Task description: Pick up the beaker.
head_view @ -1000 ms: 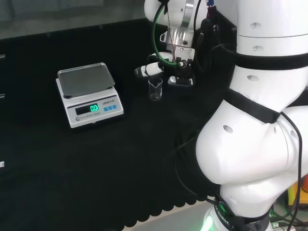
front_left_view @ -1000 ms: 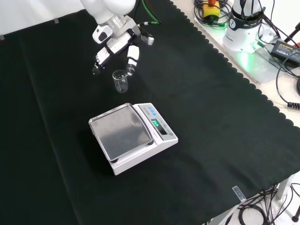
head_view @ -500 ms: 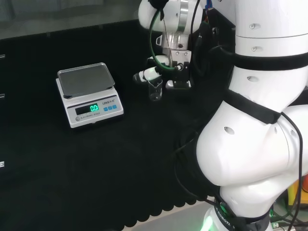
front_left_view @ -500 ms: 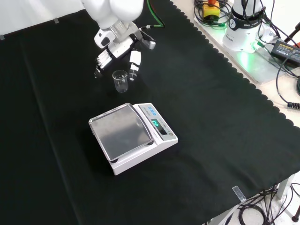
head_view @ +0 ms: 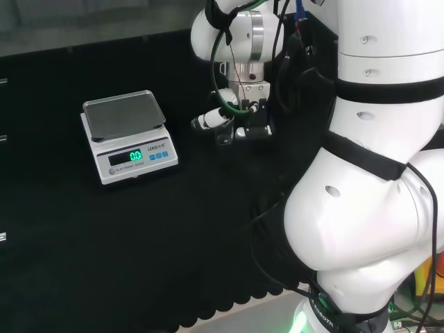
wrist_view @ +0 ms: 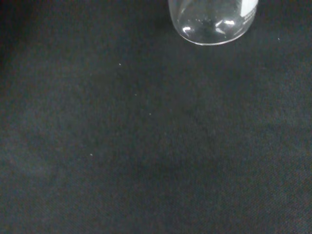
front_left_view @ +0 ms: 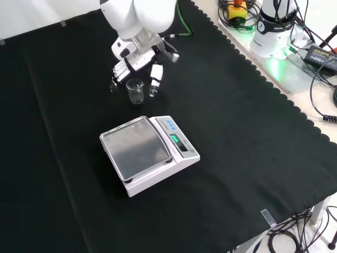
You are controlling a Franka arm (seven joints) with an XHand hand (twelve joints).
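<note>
Front view: the hand point(front_left_view: 138, 67) hangs spread around the upright beaker point(front_left_view: 135, 91), fingers point(front_left_view: 119, 70) and thumb point(front_left_view: 156, 74) flanking it, not gripping.

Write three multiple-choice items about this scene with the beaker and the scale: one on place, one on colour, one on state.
1. In the front view, where does the small clear glass beaker stand?
A. on the scale's pan
B. on the black cloth, beyond the scale
C. at the cloth's near edge

2. What colour are the lit digits of the white electronic scale?
A. red
B. blue
C. green

3. How is the black and white hand?
A. open, its fingers either side of the beaker
B. lifting the beaker
C. pressing the pan

Key: 1 B, the beaker stands on cloth above the scale; 2 C, the display glows green; 3 A, the beaker still stands on the cloth.
</note>
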